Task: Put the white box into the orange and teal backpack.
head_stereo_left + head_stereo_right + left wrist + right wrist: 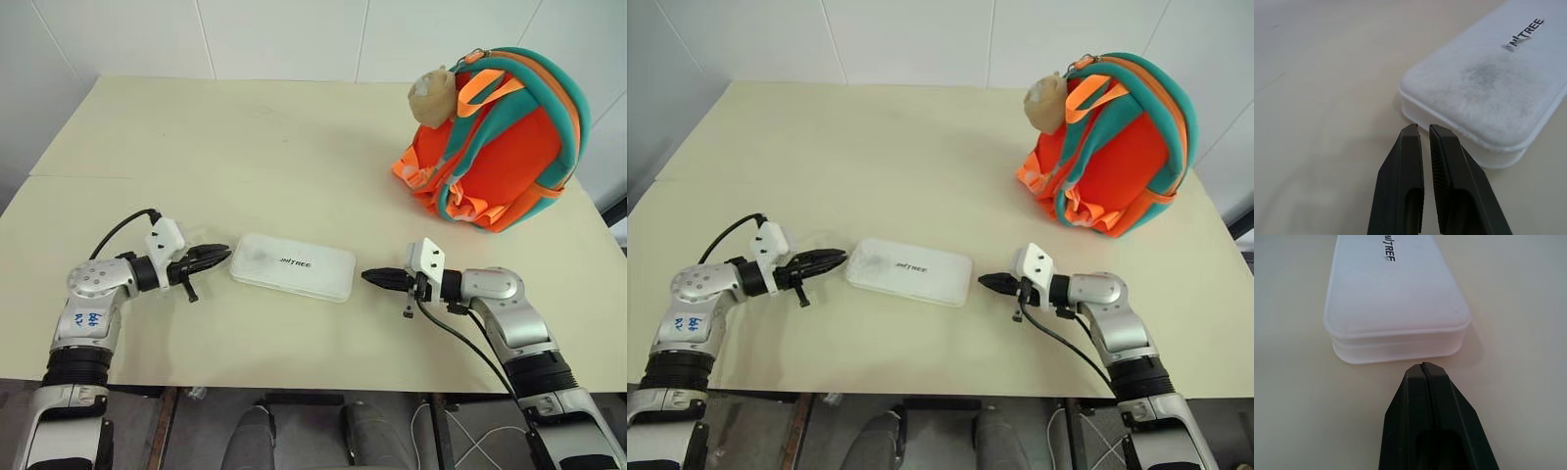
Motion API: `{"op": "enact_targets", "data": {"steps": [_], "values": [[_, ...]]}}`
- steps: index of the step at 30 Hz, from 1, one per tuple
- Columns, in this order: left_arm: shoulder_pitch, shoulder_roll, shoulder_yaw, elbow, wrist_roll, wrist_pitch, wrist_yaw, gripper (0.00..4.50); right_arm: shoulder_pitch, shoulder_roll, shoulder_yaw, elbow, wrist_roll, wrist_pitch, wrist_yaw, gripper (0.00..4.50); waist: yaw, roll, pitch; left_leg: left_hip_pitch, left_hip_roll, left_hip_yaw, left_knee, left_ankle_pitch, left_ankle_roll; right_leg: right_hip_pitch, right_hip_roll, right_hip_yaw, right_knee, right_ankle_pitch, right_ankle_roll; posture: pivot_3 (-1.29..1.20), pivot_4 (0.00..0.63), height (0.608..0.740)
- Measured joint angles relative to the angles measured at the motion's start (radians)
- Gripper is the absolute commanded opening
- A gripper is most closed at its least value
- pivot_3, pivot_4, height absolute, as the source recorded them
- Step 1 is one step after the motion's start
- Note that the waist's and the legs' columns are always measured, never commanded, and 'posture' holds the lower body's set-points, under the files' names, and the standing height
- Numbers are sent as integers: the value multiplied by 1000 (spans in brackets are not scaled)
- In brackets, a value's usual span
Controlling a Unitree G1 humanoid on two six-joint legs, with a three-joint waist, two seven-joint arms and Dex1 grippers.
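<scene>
1. One table [245, 137]: cream top; I have everything of the task on it.
2. One orange and teal backpack [509, 147]: upright at the far right corner, well apart from the box. I see no opening; nothing is packed yet.
3. One white box [293, 265]: flat, near edge, between my two claws, not lifted.
4. Left gripper [217, 257]: jaws pinched together, empty, tip just beside the box's left end.
5. Right gripper [374, 278]: jaws closed, empty, tip near the right end.

— Where is the white box [292, 265] found?
— On the table [245, 157], lower centre, between the left gripper [217, 257] and right gripper [373, 278].
— The backpack [500, 137]?
— Upper right.
</scene>
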Motion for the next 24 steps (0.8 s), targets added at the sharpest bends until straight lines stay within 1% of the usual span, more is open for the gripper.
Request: {"op": "enact_targets", "data": {"steps": [6, 13, 20, 24], "values": [[-10, -4, -12, 5, 0, 27, 0, 387, 8, 22, 6, -6, -5, 2, -22, 0, 1, 0, 0, 0, 0, 0, 0, 0, 0, 0, 0, 0, 0, 0, 0, 0, 150, 740], [1, -7, -15, -81, -21, 109, -23, 387, 9, 21, 0, -4, -7, 7, -28, 0, 1, 0, 0, 0, 0, 0, 0, 0, 0, 1, 0, 0, 0, 0, 0, 0, 150, 740], [60, -33, -39, -201, -55, 174, -37, 387, -71, 20, 1, 63, -12, -7, -14, 0, -2, 0, 0, 1, 0, 0, 1, 0, 0, 1, 0, 0, 1, 0, 0, 0, 150, 740], [73, -46, -31, -222, -59, 185, 5, 387, -95, 20, 1, 104, -21, -24, -5, 0, -1, 0, 0, 1, 0, 0, 1, 0, 0, 2, 0, 0, 0, 0, 0, 0, 150, 740]]}}
